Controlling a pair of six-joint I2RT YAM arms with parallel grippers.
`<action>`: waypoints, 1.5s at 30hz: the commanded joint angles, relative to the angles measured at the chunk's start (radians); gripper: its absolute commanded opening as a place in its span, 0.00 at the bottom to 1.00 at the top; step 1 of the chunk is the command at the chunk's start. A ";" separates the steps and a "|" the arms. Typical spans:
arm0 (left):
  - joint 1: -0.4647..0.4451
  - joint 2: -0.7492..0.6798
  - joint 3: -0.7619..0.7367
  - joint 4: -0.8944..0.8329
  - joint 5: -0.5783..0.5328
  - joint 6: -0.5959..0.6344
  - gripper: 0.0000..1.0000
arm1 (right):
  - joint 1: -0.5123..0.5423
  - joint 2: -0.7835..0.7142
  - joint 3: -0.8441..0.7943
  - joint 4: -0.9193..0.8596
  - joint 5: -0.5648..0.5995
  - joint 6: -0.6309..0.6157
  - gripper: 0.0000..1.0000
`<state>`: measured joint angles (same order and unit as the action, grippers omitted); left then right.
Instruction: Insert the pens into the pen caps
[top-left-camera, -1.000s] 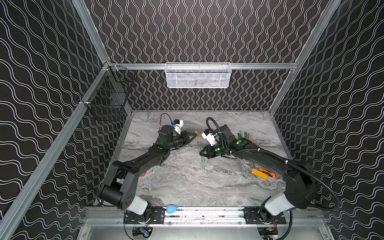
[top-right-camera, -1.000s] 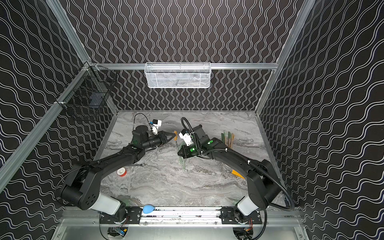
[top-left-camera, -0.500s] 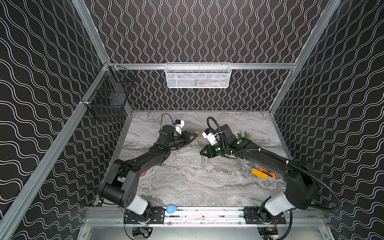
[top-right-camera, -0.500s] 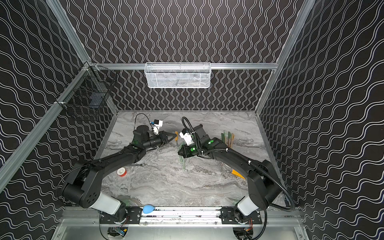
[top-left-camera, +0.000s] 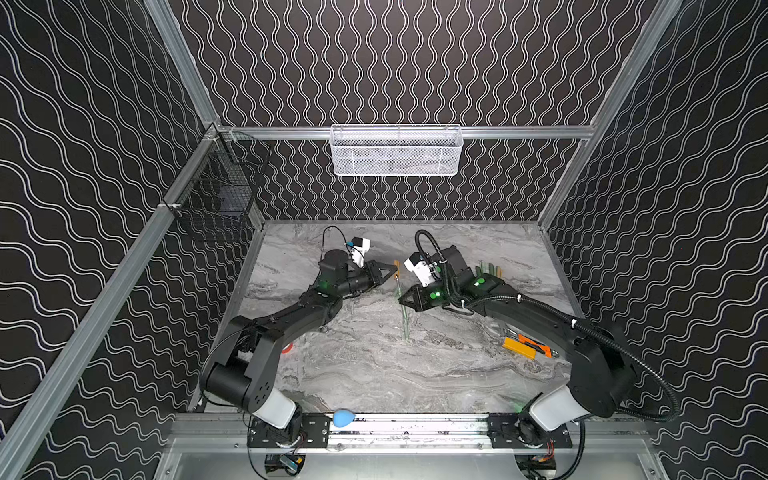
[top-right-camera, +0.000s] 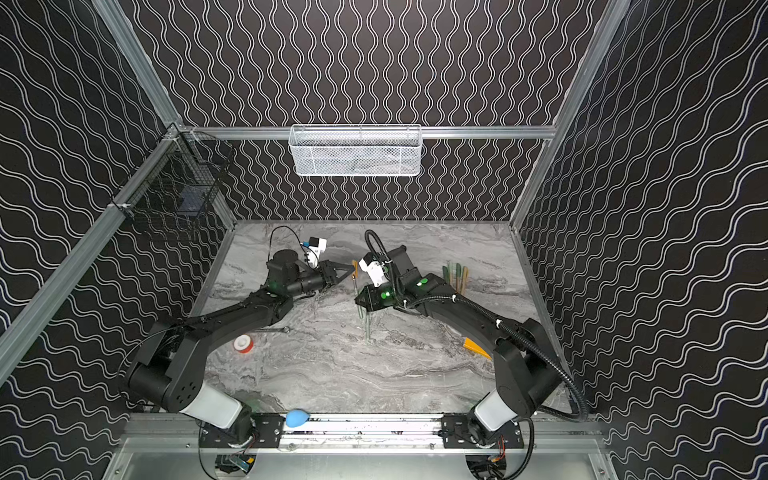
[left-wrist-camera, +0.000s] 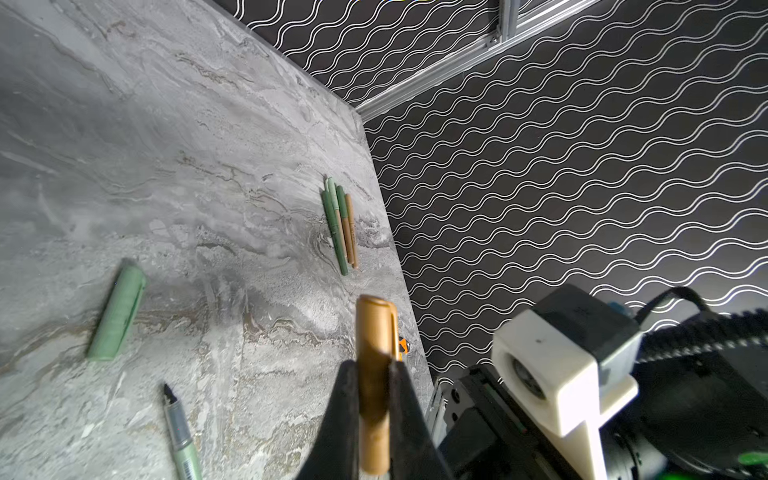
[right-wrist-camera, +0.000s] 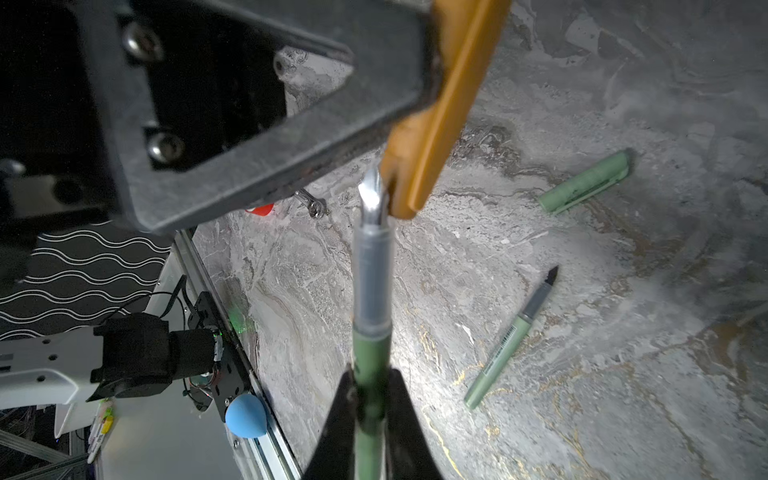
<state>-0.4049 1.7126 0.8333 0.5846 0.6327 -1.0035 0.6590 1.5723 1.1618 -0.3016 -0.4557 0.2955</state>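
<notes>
My left gripper (left-wrist-camera: 374, 368) is shut on an orange-tan pen cap (left-wrist-camera: 374, 328), and shows in both top views (top-left-camera: 394, 272) (top-right-camera: 352, 272). My right gripper (right-wrist-camera: 370, 376) is shut on a dark green pen (right-wrist-camera: 371, 286) with a grey neck and silver nib; this gripper (top-left-camera: 401, 300) sits just in front of the left one. The nib lies against the side of the cap (right-wrist-camera: 436, 116) near its lower end, not inside it. A loose pale green pen (right-wrist-camera: 507, 340) and a pale green cap (right-wrist-camera: 584, 183) lie on the table. Several capped pens (left-wrist-camera: 340, 224) lie together at the back right.
A yellow-orange utility knife (top-left-camera: 519, 348) lies beside the right arm. A red and white tape roll (top-right-camera: 242, 344) and a silver wrench (top-right-camera: 274, 330) lie by the left arm. A white mesh basket (top-left-camera: 395, 149) and a black wire basket (top-left-camera: 220, 199) hang on the walls.
The left gripper with the cap has edged slightly towards the right gripper's pen tip. Both grips are unchanged.
</notes>
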 joint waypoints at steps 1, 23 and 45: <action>-0.001 0.004 0.001 0.077 0.035 -0.029 0.00 | -0.004 0.013 0.016 0.041 -0.011 0.008 0.01; 0.035 0.065 0.020 0.239 0.007 -0.155 0.00 | -0.006 0.015 0.015 0.030 -0.075 -0.029 0.01; 0.037 0.098 -0.004 0.341 0.073 -0.190 0.00 | -0.032 0.003 0.001 0.049 -0.026 0.004 0.01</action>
<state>-0.3695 1.8057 0.8303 0.8742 0.6910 -1.1790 0.6289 1.5837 1.1656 -0.2779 -0.4843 0.2955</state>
